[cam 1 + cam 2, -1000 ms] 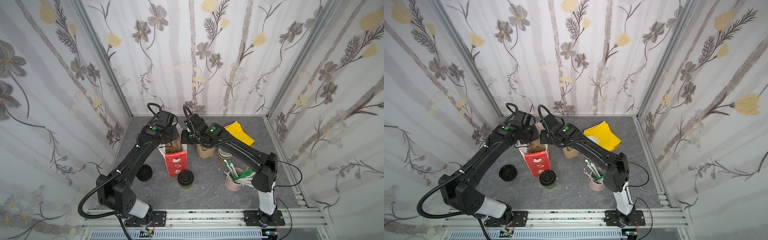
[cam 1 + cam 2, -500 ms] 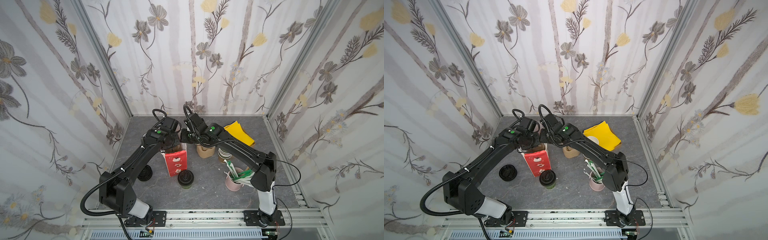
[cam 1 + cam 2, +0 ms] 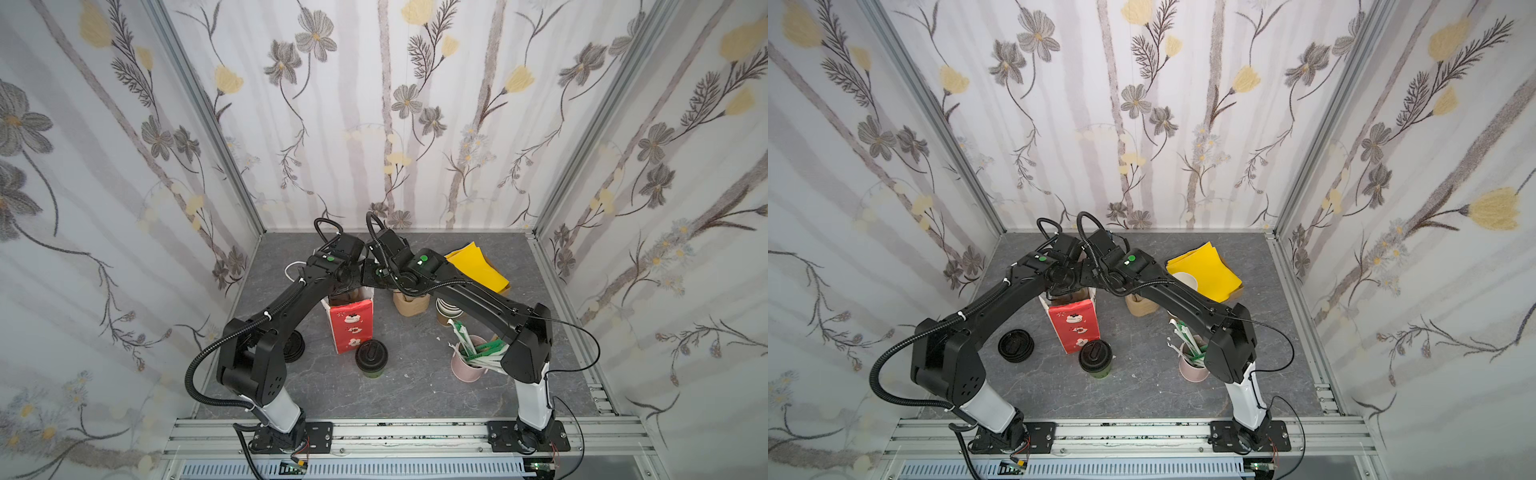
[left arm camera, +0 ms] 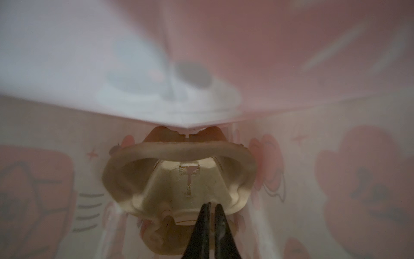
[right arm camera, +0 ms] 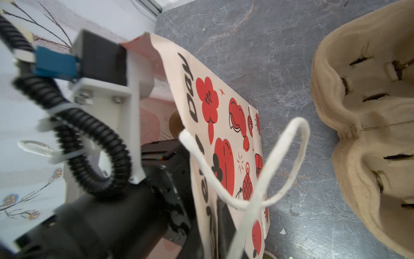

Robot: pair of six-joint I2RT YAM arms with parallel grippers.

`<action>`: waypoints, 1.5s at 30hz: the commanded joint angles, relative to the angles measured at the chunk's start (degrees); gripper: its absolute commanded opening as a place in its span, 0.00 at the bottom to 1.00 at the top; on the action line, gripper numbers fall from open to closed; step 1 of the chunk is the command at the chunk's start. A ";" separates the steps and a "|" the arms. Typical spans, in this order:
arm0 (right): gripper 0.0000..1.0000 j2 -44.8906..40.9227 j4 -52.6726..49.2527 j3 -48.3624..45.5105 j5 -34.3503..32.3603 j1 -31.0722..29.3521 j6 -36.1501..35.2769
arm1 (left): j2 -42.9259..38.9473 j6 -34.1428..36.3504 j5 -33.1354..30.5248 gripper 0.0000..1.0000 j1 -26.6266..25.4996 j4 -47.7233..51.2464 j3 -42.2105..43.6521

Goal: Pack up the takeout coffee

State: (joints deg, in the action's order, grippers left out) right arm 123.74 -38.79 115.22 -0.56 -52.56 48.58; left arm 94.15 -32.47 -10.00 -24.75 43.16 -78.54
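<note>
The takeout coffee [image 3: 371, 357] stands upright on the desk [image 3: 415, 386] just near of the paper bag [image 3: 353, 328], probably handier to the left jaws, clenched empty inside it, while the right jaws pinch its wall.

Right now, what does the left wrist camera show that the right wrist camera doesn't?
Only the left wrist view looks down to the bottom of the paper bag: a pulp cup carrier lies there, with the shut left end effector near its rim. Only the right wrist view shows the bag's printed outside, its white rope handle, the grey table and a second carrier beside it. Both share the bag itself.
</note>
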 commanded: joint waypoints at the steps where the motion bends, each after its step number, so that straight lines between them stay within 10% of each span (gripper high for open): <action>1: 0.13 -0.74 3.28 -0.06 1.98 -0.27 0.91 | 0.42 -0.73 -1.17 0.11 -0.04 -5.28 2.27; 21: 0.11 -0.82 3.05 -0.25 1.22 -0.62 0.64 | 3.45 0.12 -4.99 0.51 -0.35 -20.13 11.10; 36: 0.11 -0.35 3.50 -0.24 0.18 -0.44 0.55 | -15.59 1.96 4.37 0.87 -0.47 -20.31 9.58; 45: 0.10 0.35 4.23 -0.15 0.56 -0.77 0.55 | -13.58 -0.16 6.72 0.51 -0.30 -20.30 12.97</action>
State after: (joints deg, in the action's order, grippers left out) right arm 122.34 -36.47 115.63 7.25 -53.49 48.95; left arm 80.03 -31.73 -13.34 -24.43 28.10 -65.34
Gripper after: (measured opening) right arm 0.096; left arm 0.531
